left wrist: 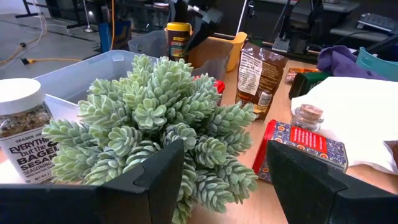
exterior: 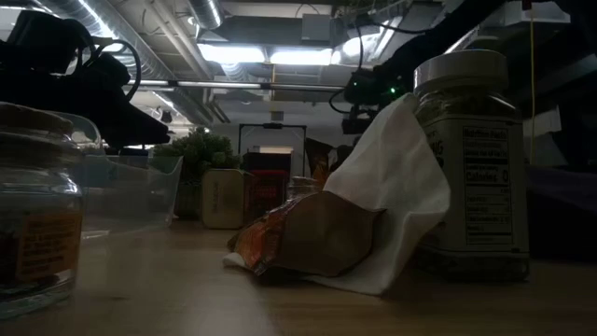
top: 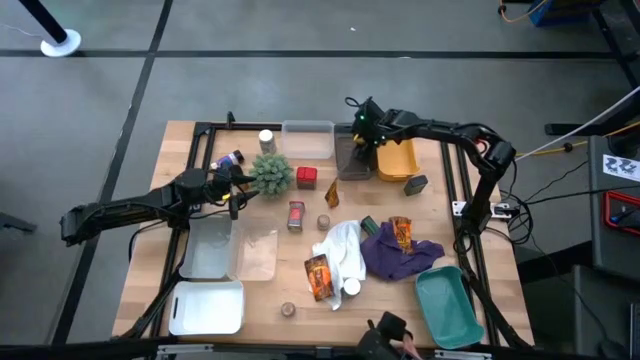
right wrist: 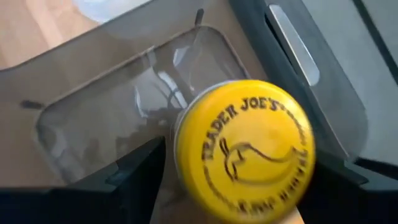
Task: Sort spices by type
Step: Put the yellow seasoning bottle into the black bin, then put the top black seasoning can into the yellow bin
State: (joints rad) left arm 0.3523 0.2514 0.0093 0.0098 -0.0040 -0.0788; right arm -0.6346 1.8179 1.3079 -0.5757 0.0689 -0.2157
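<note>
Counting from the table's near edge: one white tray [top: 205, 307], one teal tray [top: 450, 305], two orange-red foil packets [top: 319, 277], one on the purple cloth [top: 405, 255], and one red tin [top: 296, 215]. Mid-table, the left gripper [left wrist: 221, 171] stands open and empty just before the spiky green plant [top: 271, 174], which hides part of another tin. Farthest, the right gripper [right wrist: 239, 180] hangs over a smoky bin [top: 352, 157], fingers spread beside one yellow-capped jar [right wrist: 245, 146]; whether they touch it is unclear.
</note>
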